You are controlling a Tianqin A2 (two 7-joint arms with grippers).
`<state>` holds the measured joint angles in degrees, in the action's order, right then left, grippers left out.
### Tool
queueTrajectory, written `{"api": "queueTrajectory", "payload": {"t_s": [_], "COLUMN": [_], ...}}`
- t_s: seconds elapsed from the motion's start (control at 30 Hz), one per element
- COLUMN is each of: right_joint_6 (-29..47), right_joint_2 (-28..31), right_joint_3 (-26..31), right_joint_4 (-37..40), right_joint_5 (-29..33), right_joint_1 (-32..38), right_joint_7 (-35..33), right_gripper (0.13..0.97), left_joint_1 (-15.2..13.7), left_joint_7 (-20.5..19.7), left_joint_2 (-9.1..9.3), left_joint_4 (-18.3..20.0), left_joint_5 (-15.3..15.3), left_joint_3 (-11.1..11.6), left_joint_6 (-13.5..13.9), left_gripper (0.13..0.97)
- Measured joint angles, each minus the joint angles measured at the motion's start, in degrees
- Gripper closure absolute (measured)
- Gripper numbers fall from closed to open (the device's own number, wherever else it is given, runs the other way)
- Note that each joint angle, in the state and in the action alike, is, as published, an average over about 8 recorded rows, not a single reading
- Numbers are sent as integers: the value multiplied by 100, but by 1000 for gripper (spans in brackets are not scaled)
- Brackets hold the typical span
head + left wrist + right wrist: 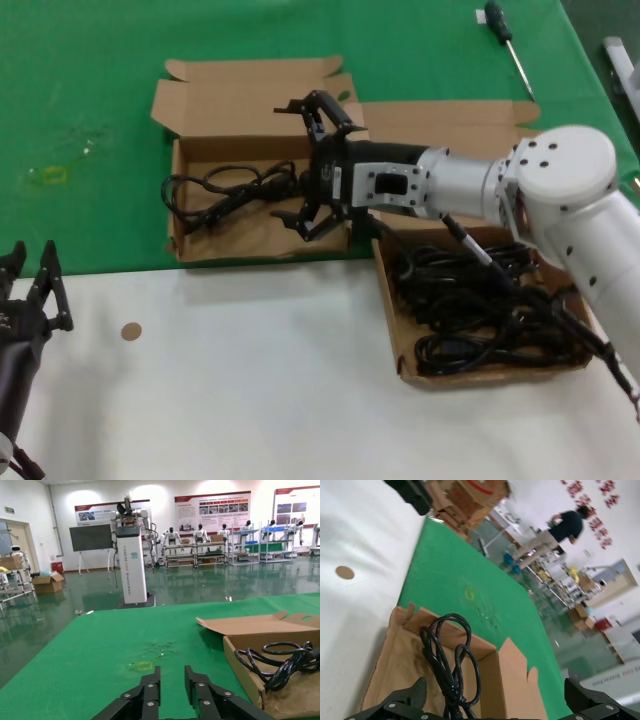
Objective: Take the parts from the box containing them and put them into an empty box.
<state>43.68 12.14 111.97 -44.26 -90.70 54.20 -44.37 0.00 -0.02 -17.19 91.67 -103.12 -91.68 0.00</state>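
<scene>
The smaller cardboard box (pixel 262 247) lies at the left on the green cloth with one black power cord (pixel 225 190) on its floor. My right gripper (pixel 306 166) hovers over that box's right end, wide open, the cord's near end lying between its jaws. In the right wrist view the cord (pixel 449 655) lies loose in the box (pixel 385 675) under the open gripper (pixel 497 697). The larger box (pixel 480 376) at the right holds several looped cords (pixel 480 300). My left gripper (pixel 30 268) is parked at the lower left, nearly closed and empty (pixel 172 680).
A green-handled screwdriver (pixel 505 35) lies on the green cloth (pixel 90 100) at the far right. Both box lids (pixel 250 95) fold open towards the back. The near half is white table (pixel 250 390) with a small brown disc (pixel 131 330).
</scene>
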Motion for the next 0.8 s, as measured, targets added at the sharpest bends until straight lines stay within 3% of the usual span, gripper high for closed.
{"api": "queueTrajectory", "payload": {"t_s": [0.13, 0.43, 0.8], "right_joint_6": [-240, -812, -1510], "right_joint_2": [28, 94, 175], "right_joint_3": [-111, -377, -701], "right_joint_4": [-259, -879, -1638], "right_joint_5": [-68, -231, -430], "right_joint_1": [-296, -1005, -1876], "right_joint_7": [244, 825, 1534], "right_gripper": [129, 129, 129], "left_joint_1": [0, 0, 0], "left_joint_7": [0, 0, 0], "left_joint_2": [0, 0, 0], "left_joint_4": [0, 0, 0], "left_joint_5": [0, -1, -1], "left_joint_3": [0, 0, 0], "left_joint_6": [0, 0, 0], "left_gripper": [885, 756, 503]}}
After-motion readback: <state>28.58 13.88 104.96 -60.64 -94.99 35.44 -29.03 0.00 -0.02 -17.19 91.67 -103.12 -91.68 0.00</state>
